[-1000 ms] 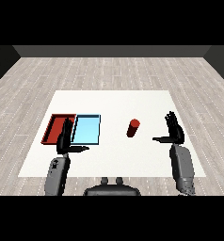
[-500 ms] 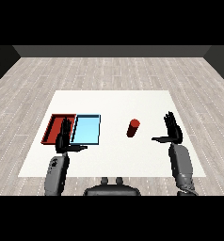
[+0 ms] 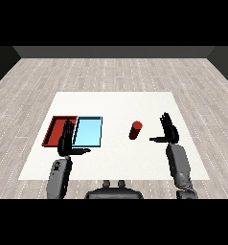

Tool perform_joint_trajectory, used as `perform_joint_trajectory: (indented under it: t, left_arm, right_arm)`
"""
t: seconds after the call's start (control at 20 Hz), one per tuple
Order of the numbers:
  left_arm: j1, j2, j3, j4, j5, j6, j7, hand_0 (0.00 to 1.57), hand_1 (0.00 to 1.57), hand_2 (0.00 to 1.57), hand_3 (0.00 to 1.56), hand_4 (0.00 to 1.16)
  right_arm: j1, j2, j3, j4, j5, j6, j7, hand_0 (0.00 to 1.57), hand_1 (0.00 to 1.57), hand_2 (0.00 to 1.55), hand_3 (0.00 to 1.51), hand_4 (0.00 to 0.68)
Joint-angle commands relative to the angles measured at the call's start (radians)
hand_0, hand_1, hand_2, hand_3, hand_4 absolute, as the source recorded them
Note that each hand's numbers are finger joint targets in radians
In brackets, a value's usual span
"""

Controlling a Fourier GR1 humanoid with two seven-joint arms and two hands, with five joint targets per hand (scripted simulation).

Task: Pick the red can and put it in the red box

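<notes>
I see the red can upright between the light blue tray and my empty, spread right hand; likely light, rigid, smooth, so I'd wrap its mid-body.

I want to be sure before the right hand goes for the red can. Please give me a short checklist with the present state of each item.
1. red can stands upright on the table: ok.
2. right hand is open, fingers straight: ok.
3. Path from the right hand to the can is free; the can stands just to its left with bare table between: ok.
4. Can is held: not ok, no hand touches it yet.
5. red tray has nothing inside: ok for the part in view; the left hand covers its near right corner.
6. Left hand is out of the carrying path: not ok, it is over the trays' near edge.
</notes>
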Motion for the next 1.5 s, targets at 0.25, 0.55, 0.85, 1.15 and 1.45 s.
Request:
perform_joint_trajectory:
  t: [0.25, 0.55, 0.85, 1.15, 1.45]
  left_arm:
    - [0.056, 0.005, -0.003, -0.067, 0.032, -0.035, 0.013, 0.00, 0.00, 0.00, 0.00, 0.00]
    - [0.042, 0.020, 0.034, -0.014, 0.034, -0.037, -0.027, 0.00, 0.00, 0.00, 0.00, 0.00]
    - [0.015, -0.030, -0.006, -0.055, 0.009, 0.032, 0.049, 0.00, 0.00, 0.00, 0.00, 0.00]
    - [0.066, 0.007, 0.023, -0.048, 0.058, -0.045, -0.004, 0.00, 0.00, 0.00, 0.00, 0.00]
    - [0.054, 0.002, 0.006, -0.048, 0.013, -0.016, -0.002, 0.00, 0.00, 0.00, 0.00, 0.00]
  right_arm:
    - [-0.111, 0.056, 0.041, 0.174, 0.041, -0.036, -0.047, 0.00, 0.00, 0.00, 0.00, 0.000]
    - [-0.187, 0.069, 0.026, 0.353, 0.028, -0.001, -0.102, 0.00, 0.00, 0.00, 0.00, 0.000]
    - [-0.165, 0.119, 0.038, 0.384, 0.026, -0.011, -0.153, 0.00, 0.00, 0.00, 0.00, 0.000]
    - [-0.242, 0.113, 0.030, 0.507, 0.026, 0.004, -0.171, 0.00, 0.00, 0.00, 0.00, 0.000]
    - [-0.309, 0.113, 0.017, 0.606, 0.031, -0.016, -0.189, 0.00, 0.00, 0.00, 0.00, 0.000]
